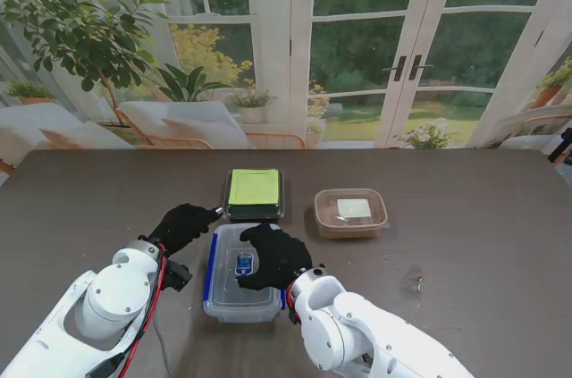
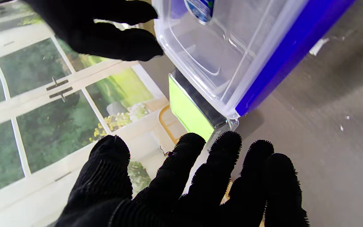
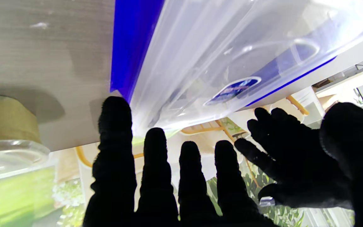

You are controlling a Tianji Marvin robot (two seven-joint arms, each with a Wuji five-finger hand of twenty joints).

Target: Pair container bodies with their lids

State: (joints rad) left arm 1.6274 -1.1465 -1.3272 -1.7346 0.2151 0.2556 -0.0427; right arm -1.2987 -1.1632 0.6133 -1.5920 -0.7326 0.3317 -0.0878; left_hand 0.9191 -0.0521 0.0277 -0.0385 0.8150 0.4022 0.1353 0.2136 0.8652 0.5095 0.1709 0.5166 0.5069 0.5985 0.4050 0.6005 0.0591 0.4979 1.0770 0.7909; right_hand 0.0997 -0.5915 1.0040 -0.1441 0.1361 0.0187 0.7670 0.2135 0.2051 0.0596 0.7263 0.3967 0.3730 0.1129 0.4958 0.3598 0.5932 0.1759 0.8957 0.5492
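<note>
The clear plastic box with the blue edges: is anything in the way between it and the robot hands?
Nothing visible is. The right robot hand is spread over the lid of the clear plastic box with blue edges, and the left robot hand hangs open beside its far left corner. The green-lidded box sits just beyond, not between.

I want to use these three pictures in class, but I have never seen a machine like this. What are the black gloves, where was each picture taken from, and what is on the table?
The gloves cover two five-finger robot hands on white arms. The wide picture looks down from the robot's stand; the other two come from wrist cameras and appear upside down. On the brown table lie three boxes: a clear container with blue clips nearest, a green-lidded box farther away, and a brown tub to the right. The right robot hand lies spread over the clear lid; the left robot hand hovers beside it. Neither grips anything.
</note>
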